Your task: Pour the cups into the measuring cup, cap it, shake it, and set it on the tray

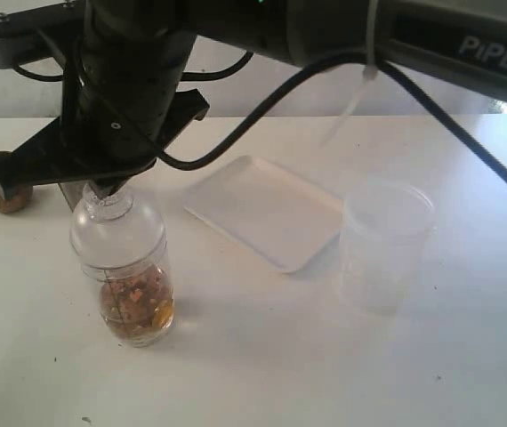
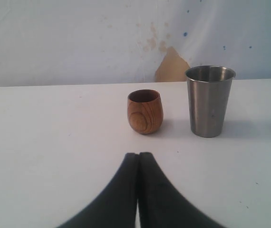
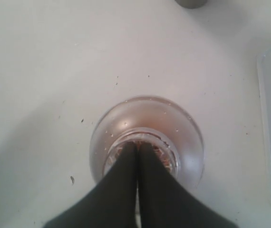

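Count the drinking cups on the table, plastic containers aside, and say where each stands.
2. The wooden cup stands upright at the exterior view's far left; the steel tumbler stands upright beside it, not touching. The arm may hide others.

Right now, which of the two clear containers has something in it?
The narrow-necked clear container under the right gripper: brown and orange bits fill its bottom. The wider frosted tub looks empty.

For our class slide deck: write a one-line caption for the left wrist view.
Shut black end effector facing a rounded brown wooden cup beside a tapered steel tumbler, both upright.
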Controlling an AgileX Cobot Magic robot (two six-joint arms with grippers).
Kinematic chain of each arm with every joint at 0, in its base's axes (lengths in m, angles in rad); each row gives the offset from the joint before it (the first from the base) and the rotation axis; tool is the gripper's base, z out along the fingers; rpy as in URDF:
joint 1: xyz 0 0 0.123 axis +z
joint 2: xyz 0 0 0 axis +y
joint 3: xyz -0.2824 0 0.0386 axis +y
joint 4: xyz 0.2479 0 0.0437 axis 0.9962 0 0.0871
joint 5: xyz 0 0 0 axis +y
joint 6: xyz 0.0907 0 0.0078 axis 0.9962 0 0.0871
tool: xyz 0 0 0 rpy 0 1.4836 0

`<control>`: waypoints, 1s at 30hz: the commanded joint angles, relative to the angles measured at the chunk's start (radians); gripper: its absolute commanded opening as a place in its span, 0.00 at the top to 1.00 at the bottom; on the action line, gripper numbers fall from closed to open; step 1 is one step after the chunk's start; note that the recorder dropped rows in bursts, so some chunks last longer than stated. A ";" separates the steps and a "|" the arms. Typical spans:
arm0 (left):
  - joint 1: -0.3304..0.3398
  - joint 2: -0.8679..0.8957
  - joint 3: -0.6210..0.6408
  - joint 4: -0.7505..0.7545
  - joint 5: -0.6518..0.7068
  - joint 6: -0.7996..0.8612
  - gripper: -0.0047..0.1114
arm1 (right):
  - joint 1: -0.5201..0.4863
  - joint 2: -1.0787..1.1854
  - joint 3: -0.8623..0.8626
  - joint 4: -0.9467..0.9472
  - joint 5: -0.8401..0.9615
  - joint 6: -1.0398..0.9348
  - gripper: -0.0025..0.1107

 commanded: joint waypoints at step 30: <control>-0.002 -0.005 0.004 -0.009 0.003 -0.005 0.96 | 0.001 -0.026 0.003 -0.031 -0.013 -0.008 0.98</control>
